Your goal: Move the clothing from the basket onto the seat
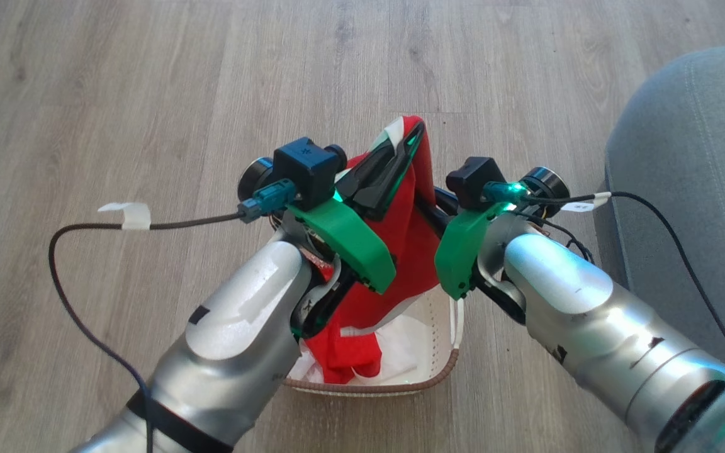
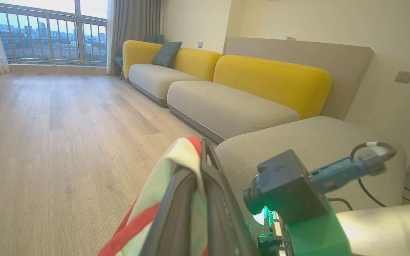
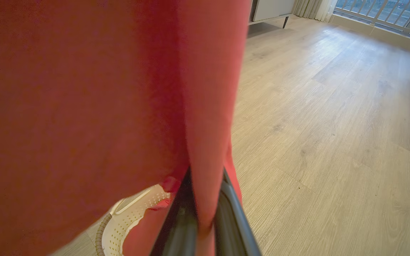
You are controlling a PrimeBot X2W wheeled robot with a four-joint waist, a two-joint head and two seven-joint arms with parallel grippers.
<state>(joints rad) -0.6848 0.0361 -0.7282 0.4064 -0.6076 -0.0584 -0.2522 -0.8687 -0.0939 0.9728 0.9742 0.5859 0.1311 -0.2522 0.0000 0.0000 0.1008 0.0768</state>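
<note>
The left gripper (image 1: 414, 139) is clamped tight on the white-banded top of the clothing (image 1: 406, 239). The red cloth hangs from its 2 fingers over the basket (image 1: 400, 387) beneath it. Just right of it, the right gripper (image 3: 205, 177) is narrow, pinching a red fold. The seat (image 1: 683, 157) lies right of that gripper, bare.

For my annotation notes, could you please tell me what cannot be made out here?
- Inside the basket: head view, covered by the arms and the clothing.
- Fingertips of the right gripper: right wrist view, buried in the clothing.
- Far side of the seat: head view, cut by the right edge.
</note>
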